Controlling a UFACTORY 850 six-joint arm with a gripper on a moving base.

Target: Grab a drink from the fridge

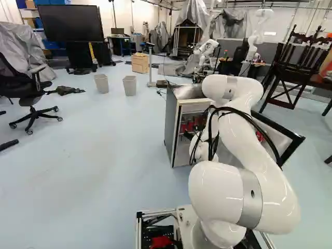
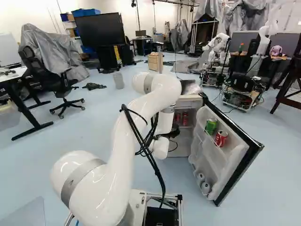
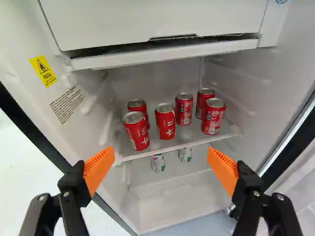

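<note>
Six red soda cans [image 3: 165, 121] stand on the fridge shelf [image 3: 172, 149]; your jaws face them, spread wide, likely to straddle one.

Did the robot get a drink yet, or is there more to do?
Not yet! The fridge door is open, so that part looks done. The gripper faces the red cans on the shelf, its fingers open and holding nothing. What's left, I think: reach in, close on one can and take it out.
</note>
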